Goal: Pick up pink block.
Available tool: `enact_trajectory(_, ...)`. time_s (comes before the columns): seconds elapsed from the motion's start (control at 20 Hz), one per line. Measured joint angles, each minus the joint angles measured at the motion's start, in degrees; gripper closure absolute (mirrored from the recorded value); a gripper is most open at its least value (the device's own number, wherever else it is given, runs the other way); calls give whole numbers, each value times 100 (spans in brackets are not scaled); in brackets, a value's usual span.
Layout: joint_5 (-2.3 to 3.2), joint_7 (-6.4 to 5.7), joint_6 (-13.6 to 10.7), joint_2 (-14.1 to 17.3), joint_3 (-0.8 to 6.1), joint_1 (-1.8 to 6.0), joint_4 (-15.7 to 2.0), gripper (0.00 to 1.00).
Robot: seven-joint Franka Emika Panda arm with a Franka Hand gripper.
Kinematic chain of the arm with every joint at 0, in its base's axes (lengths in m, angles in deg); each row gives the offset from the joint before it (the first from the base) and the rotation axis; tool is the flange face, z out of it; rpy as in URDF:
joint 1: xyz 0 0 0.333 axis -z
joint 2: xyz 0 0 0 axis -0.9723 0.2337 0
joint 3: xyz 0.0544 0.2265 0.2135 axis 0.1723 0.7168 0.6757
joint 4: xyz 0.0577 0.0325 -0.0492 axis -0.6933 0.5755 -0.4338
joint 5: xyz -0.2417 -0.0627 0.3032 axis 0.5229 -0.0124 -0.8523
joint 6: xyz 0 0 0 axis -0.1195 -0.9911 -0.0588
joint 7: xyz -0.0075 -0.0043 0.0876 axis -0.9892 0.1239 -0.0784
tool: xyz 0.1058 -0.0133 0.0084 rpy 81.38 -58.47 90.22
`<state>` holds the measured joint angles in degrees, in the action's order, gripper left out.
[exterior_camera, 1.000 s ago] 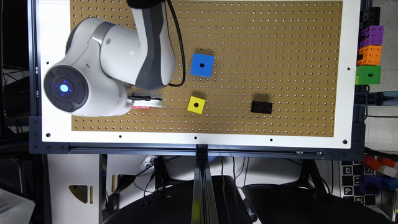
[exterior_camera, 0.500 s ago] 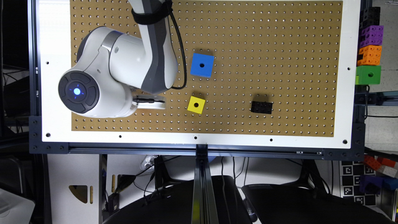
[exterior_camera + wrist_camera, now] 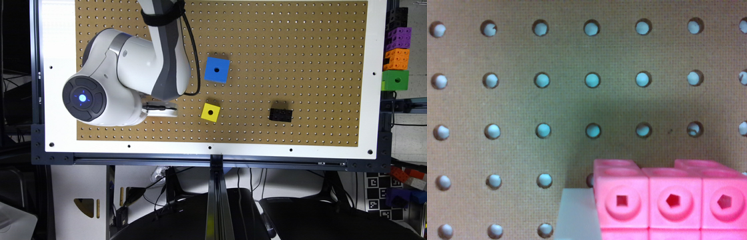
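The pink block (image 3: 672, 202) sits close under the wrist camera, with three of its round holes facing me. A pale finger (image 3: 574, 215) lies flat against one side of it, and my gripper (image 3: 667, 220) is shut on the block. Below it lies the brown pegboard (image 3: 542, 100), under a shadow. In the exterior view my gripper (image 3: 162, 111) shows as a white part under the big wrist housing, at the board's left. The arm hides the pink block there.
A yellow cube (image 3: 210, 112) lies just to the exterior view's right of the gripper. A blue cube (image 3: 217, 69) is farther up the board and a black studded block (image 3: 281, 115) farther right. Stacked coloured blocks (image 3: 396, 60) stand off the board's right edge.
The wrist housing has shifted toward the exterior view's right and looks smaller. The pink sliver seen under the gripper a second ago is now covered by the arm.
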<state>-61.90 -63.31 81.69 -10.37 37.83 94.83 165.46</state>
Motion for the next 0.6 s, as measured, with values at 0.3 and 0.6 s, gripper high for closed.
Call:
enact_trajectory(0.3,0,0,-263,-250,0,1,0,100)
enact_trajectory(0.6,0,0,-717,-671,0,1,1,100)
